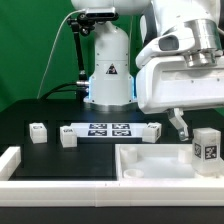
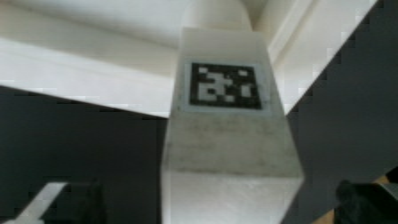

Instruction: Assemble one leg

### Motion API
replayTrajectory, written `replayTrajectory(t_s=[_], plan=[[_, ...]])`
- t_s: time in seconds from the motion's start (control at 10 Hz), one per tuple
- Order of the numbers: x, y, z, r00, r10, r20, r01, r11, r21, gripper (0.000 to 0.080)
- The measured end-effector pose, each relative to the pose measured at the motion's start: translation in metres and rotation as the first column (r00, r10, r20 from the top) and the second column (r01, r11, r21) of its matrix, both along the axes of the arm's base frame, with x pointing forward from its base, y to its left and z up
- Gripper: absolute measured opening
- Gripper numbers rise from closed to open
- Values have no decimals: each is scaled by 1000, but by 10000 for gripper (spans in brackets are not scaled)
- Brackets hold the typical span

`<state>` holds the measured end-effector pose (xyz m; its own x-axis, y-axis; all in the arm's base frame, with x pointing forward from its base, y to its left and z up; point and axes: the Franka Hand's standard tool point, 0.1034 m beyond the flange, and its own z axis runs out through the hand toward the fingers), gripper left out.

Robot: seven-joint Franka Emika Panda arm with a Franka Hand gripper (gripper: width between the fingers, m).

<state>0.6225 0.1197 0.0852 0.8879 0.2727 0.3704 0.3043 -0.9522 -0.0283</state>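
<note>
A leg [image 1: 206,148], a small white post with a black-and-white tag, stands upright at the exterior view's right, over the right end of the large white rimmed panel [image 1: 150,168]. My gripper [image 1: 198,130] hangs over its top, with one finger [image 1: 181,126] showing just left of it. In the wrist view the leg [image 2: 226,130] fills the middle, and the fingers [image 2: 45,205] sit far apart on either side with dark gaps between them and the leg. The gripper [image 2: 210,208] is open around the leg. Two more legs [image 1: 38,132] [image 1: 67,137] lie at the left.
The marker board [image 1: 110,130] lies behind the panel, in front of the robot base [image 1: 108,70]. A white raised bar [image 1: 10,160] runs along the front left edge. Black tabletop shows between the spare legs and the panel.
</note>
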Motion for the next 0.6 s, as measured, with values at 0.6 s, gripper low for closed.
replayTrajectory(t_s=[0.6], plan=[[-2, 2, -8, 938, 6, -346, -9, 1000, -9, 649]])
